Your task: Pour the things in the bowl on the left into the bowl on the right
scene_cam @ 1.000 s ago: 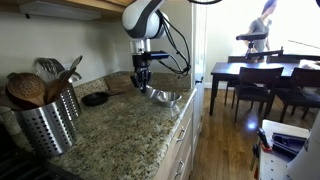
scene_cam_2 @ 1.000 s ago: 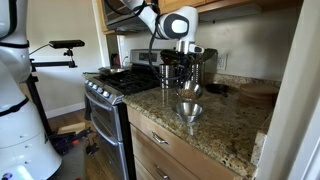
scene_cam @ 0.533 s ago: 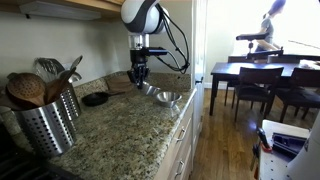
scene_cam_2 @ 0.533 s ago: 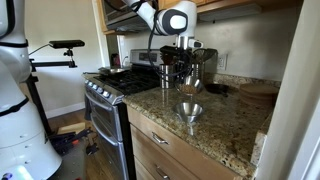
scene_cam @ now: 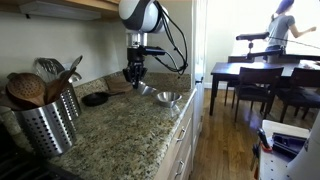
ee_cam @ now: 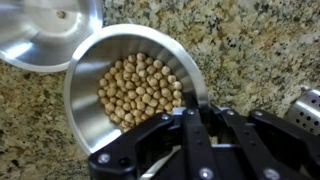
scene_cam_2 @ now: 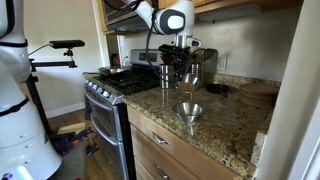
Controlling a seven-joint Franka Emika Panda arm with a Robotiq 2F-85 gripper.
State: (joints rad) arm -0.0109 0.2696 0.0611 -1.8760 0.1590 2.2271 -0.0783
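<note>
Filled bowl, of bright steel, takes up the middle of the wrist view, with round tan pellets heaped in its bottom. The gripper comes in from the lower edge, its fingers closed narrow on the bowl's near rim. The bowl's far rim overlaps the edge of the empty bowl at the upper left. Speckled granite countertop lies under both.

In an exterior view the gripper hangs straight down from the arm over the far end of the countertop, with the filled bowl just under it, tilted towards the empty bowl. The empty bowl sits on the countertop just beside it, towards the countertop's edge. A steel utensil holder stands in the foreground and a small dark dish lies near the wall.

In an exterior view the gripper holds the filled bowl behind the empty bowl, which rests on the countertop near its front edge. A stove adjoins the countertop.
</note>
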